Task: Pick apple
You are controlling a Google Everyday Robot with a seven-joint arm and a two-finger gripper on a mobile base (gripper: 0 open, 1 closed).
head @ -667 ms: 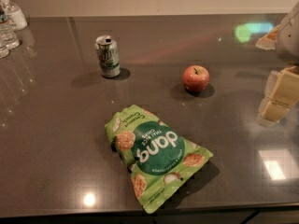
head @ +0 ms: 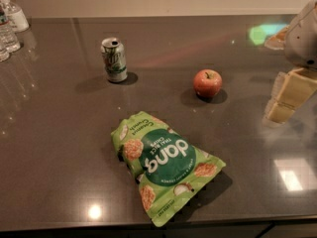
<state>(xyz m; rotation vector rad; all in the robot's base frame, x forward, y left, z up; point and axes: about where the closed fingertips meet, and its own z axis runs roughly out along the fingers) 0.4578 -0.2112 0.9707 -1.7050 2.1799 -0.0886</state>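
Far left edge: clear bottles [head: 10, 26], labels unreadable. Can [head: 114, 59] stands upright at the back left of the table [head: 54, 148], top open, green-and-white print too small to read. Chip bag [head: 166, 165] lies flat front-centre, green. "dang" reads upside down from the camera, and the small print under it looks like "Thai rice chips".

Apple [head: 207, 83] sits upright behind the bag and right of the can, stem up, well apart from both, with bare table all round it.

Handling guess: firm, smooth skin, round, so it will likely roll or squirt out if pinched off-centre. It bruises under hard squeeze. Best hold is across the widest part, moderate force.

Gripper [head: 287, 99] hangs at the right edge above the table, well apart from the apple and not on it. It is wide open.
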